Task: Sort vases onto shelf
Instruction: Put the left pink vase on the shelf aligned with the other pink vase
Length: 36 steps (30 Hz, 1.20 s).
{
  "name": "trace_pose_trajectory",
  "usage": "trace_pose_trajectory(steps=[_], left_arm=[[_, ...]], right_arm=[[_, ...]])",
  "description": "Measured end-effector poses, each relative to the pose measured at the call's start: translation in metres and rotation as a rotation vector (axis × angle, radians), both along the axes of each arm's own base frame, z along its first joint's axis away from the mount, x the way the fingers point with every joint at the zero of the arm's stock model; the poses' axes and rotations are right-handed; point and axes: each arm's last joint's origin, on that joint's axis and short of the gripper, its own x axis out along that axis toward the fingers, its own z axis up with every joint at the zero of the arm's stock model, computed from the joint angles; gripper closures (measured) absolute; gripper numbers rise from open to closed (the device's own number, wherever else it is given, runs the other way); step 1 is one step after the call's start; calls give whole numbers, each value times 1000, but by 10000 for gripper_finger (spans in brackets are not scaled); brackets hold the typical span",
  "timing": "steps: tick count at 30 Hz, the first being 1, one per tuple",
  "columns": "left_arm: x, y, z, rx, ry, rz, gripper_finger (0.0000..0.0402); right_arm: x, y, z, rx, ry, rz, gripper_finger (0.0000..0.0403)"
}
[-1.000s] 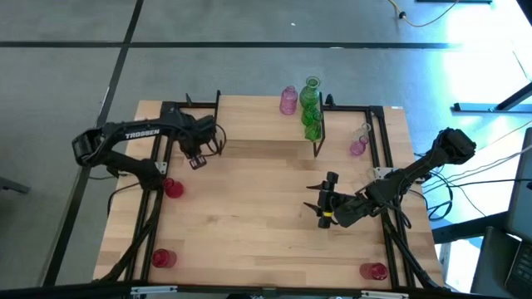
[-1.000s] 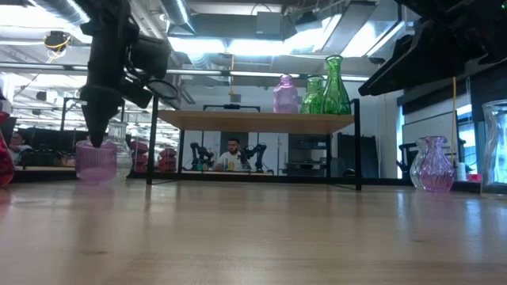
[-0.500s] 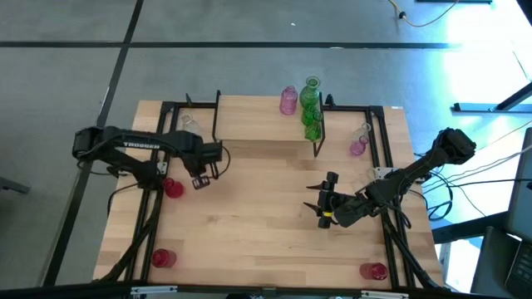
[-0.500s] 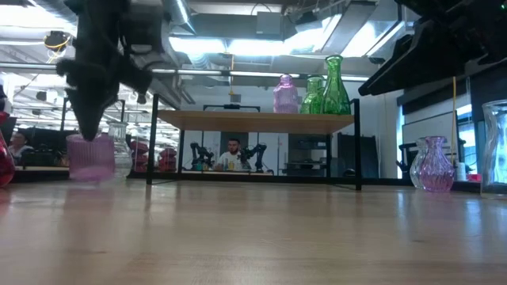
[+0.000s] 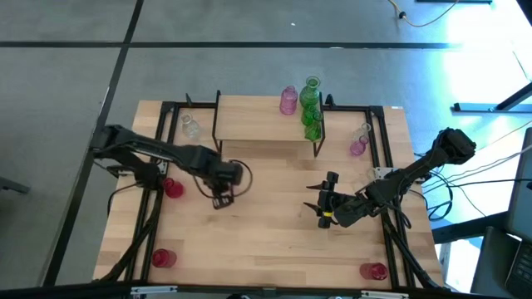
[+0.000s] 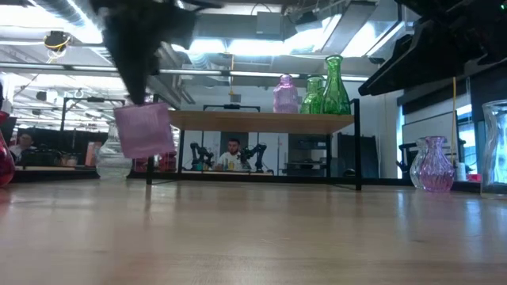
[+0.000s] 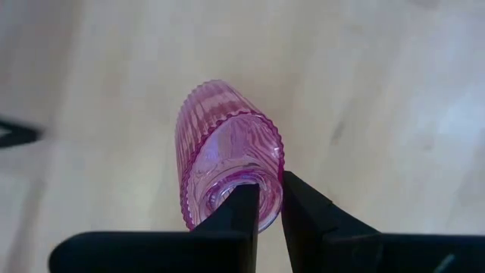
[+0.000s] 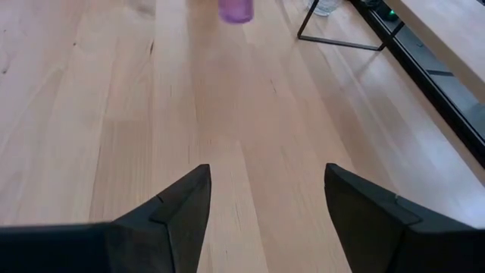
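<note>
Fingers (image 7: 246, 208) of the left arm pinch the rim of a pink vase (image 7: 223, 148) above the bench (image 5: 266, 232); right fingers (image 8: 189, 205) gape, empty.

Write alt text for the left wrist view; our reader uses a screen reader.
The left pincer grips the rim of a ribbed pink vase, held above the blurred light-wood table. One dark finger sits inside the mouth, one outside.

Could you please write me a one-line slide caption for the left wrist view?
Left gripper pinching the rim of a ribbed pink vase, carried above the wooden table.
</note>
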Motion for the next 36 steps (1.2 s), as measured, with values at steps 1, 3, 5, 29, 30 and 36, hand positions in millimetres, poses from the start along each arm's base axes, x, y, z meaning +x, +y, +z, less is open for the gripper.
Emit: trace_pose_trajectory(steps=[1, 3, 5, 29, 30, 36], left_arm=[[9, -3, -2, -3, 9, -10, 369], [29, -10, -7, -11, 23, -39, 369], [47, -16, -11, -32, 34, -59, 369], [136, -37, -41, -137, 11, -190, 337], [136, -35, -42, -137, 10, -186, 331], [137, -30, -34, -128, -9, -168, 306]], right_arm=[[0, 0, 0, 0, 0, 0, 165], [0, 0, 0, 0, 0, 0, 165], [0, 0, 0, 0, 1, 0, 165], [-1, -1, -1, -9, 18, 3, 165], [-1, -1, -1, -9, 18, 3, 165], [-1, -1, -1, -10, 20, 3, 165]])
